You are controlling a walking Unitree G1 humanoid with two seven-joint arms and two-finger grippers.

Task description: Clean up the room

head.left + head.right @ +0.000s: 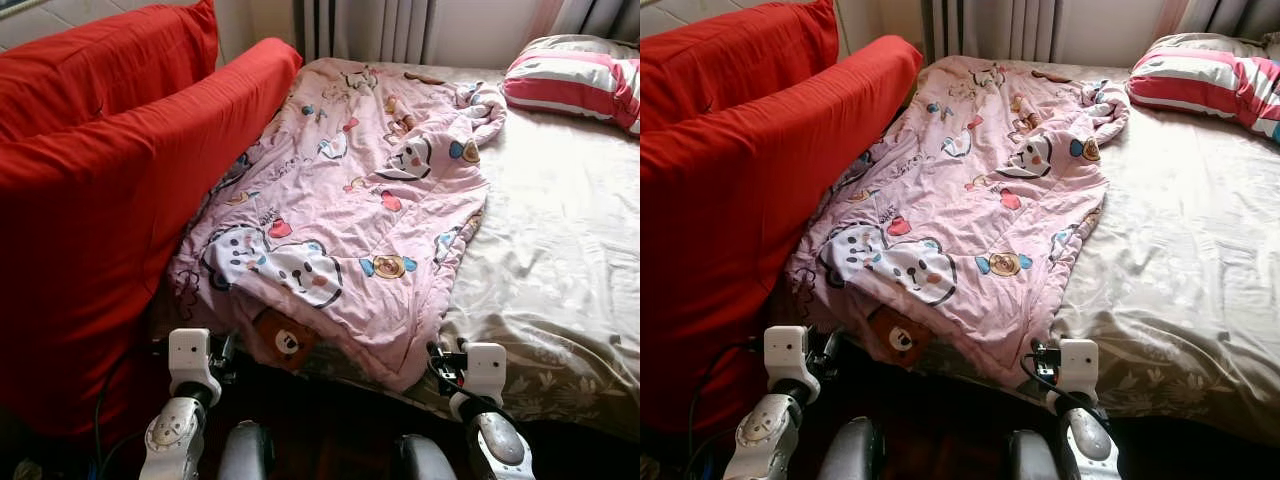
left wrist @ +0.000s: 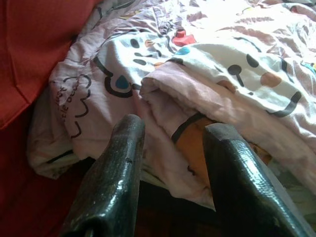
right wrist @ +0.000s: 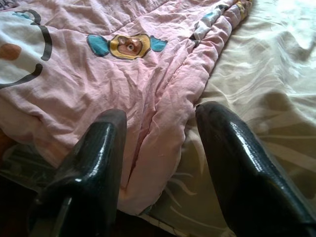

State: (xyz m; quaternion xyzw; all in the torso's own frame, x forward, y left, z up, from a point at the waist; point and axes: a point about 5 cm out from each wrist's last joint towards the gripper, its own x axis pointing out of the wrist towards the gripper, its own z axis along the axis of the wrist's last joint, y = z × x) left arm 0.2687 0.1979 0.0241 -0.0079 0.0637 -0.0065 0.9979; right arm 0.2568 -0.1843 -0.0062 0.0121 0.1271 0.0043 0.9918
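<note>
**Both grippers poised at the quilt's near edge**

Black fingers (image 2: pixel 116 182) of the left gripper (image 2: pixel 170 143) stand spread, grasping nothing, with the folded near-left corner of the pink cartoon quilt (image 1: pixel 350 210) lying between and just beyond their tips. That spacing looks like a set-up for pinching the doubled hem, where the fabric is thickest and easiest to catch. The right gripper (image 3: pixel 160 123) is likewise released, its fingers (image 3: pixel 232 163) straddling the quilt's near-right corner where it droops over the foot of the bed (image 1: pixel 560 260).

Seen from the head, the left gripper sits at about 7 o'clock and the right one at about 5 o'clock, each low at the mattress edge, well apart from one another. Holding both corners at once would let the robot lift and spread or fold the quilt evenly, which is probably the step in hand.

Outward from there, the quilt runs rumpled and skewed toward 12 o'clock, covering the bed's left half; beige sheet lies bare toward 3 o'clock. A red cushion (image 1: pixel 120 200) leans against the quilt's side at 9 o'clock, pinning that edge somewhat. A striped pillow (image 1: pixel 580 80) rests at 2 o'clock by the curtains (image 1: pixel 370 28).
</note>
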